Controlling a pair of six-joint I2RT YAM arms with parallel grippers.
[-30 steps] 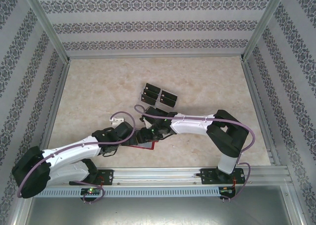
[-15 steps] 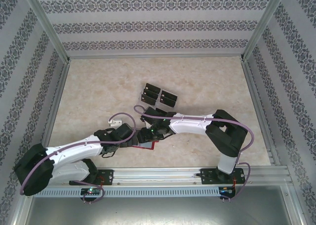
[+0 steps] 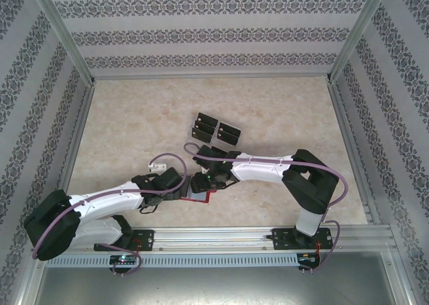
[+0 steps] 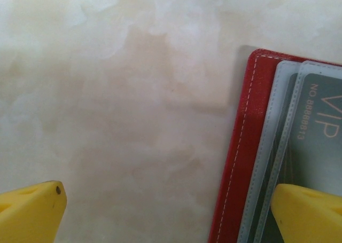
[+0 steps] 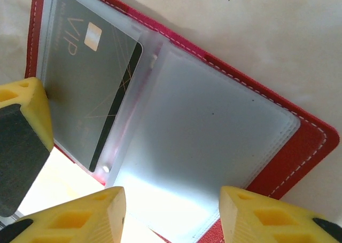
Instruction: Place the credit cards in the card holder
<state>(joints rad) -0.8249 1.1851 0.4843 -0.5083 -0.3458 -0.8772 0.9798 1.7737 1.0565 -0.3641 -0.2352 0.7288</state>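
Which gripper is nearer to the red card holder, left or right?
Right. The right gripper hangs directly over the open card holder, its clear sleeves between the fingers. The left gripper is off its edge, mostly above bare table, with one finger over it.

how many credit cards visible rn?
6. Five loose black cards clustered on the table: three left, two right. One VIP card sleeved in the open red card holder. Stacked extras may be hidden.
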